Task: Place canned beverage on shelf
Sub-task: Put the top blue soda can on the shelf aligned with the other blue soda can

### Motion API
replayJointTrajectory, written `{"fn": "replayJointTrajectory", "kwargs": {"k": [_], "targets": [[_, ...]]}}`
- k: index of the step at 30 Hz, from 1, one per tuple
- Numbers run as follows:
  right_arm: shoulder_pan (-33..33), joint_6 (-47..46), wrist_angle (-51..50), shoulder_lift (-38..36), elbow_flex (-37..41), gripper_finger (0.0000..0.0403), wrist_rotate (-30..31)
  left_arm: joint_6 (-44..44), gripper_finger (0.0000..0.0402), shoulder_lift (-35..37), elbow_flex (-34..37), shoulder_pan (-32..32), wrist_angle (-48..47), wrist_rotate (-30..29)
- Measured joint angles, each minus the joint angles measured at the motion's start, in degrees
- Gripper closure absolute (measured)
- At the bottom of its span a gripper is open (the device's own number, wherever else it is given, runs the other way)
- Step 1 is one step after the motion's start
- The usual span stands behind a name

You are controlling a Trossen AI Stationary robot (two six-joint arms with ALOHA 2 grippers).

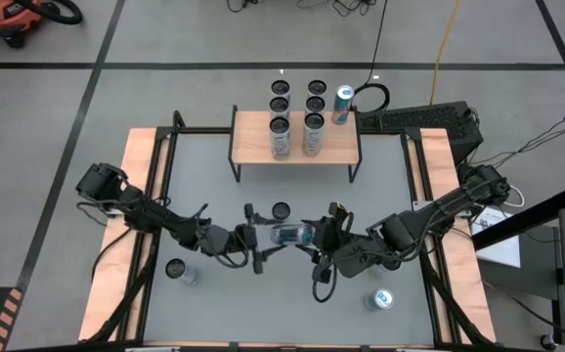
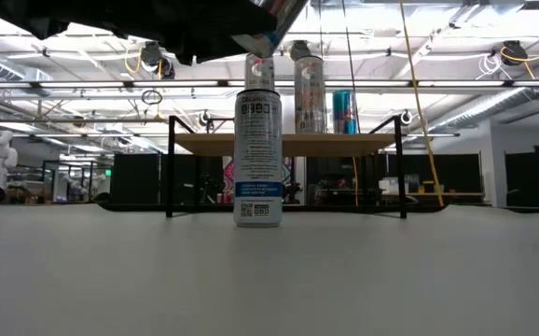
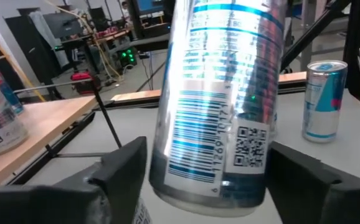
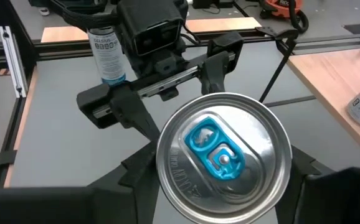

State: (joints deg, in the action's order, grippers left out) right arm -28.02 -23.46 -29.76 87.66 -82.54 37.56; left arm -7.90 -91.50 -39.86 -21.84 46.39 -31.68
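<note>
High view shows a handover in mid-air: a silver can lies on its side above the counter, in front of the shelf, between the two claws. The right claw grips its top end; the right wrist view has the blue pull tab facing its camera with a finger on each side. The left claw straddles the bottom end, its fingers just beside the can wall; whether they press yet I cannot tell.

To do this step well, I judge the left claw should close squarely on the can's body, well onto the wall rather than at the rim, and hold firm before the right claw lets go. A thin can dents and slips, so squeeze gently and keep both arms level.

Counted from the high view:
- one can in the handover
- one upright can in front of the shelf
- one near each front corner of the counter
- seven on the shelf
</note>
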Motion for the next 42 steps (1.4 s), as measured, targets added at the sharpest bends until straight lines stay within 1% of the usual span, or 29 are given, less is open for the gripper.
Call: {"fn": "replayJointTrajectory", "kwargs": {"k": [4, 7, 13, 19, 24, 27, 29, 32, 39, 42], "targets": [[0.0, 0.0, 0.1, 0.0, 0.0, 0.0216, 0.0, -0.6, 0.0160, 0.0, 0.0, 0.0, 0.0, 0.5], [0.0, 0.0, 0.1, 0.0, 0.0, 0.0216, 0.0, -1.1, 0.0178, 0.0, 0.0, 0.0, 0.0, 1.7], [-0.2, 0.9, 0.0, 0.0, 0.0, 0.0204, -0.3, -1.5, 0.0178, 0.0, 0.0, 0.0, -0.2, 2.3], [-1.3, 5.1, -0.3, 0.0, 0.0, 0.0154, -1.9, -0.1, 0.0178, 0.0, 0.1, -0.5, -0.8, 6.0], [-3.0, 11.0, -0.4, 0.0, 0.0, 0.0108, -1.9, 3.4, 0.0178, 0.0, 0.1, -0.7, -0.7, 10.7], [-4.0, 15.6, -0.4, 0.0, 0.0, 0.0091, -2.0, 6.8, 0.0178, 0.0, 0.1, -0.7, -0.6, 16.2], [-4.6, 19.3, -0.6, 0.0, 0.0, 0.0086, -3.5, 9.1, 0.0178, 0.0, 0.1, -0.5, -0.6, 21.0], [-4.7, 21.4, -0.3, 0.0, 0.0, 0.0084, -8.3, 11.9, 0.0178, 0.0, 0.1, -0.4, -0.4, 26.9], [-4.7, 26.4, 4.1, 0.3, 0.0, 0.0097, -15.2, 13.5, 0.0178, 0.0, 0.1, -0.2, -0.5, 32.9], [-4.7, 29.6, 7.6, 0.5, 0.0, 0.0104, -15.8, 13.4, 0.0178, 0.0, 0.1, -0.3, -0.5, 34.0]]}}
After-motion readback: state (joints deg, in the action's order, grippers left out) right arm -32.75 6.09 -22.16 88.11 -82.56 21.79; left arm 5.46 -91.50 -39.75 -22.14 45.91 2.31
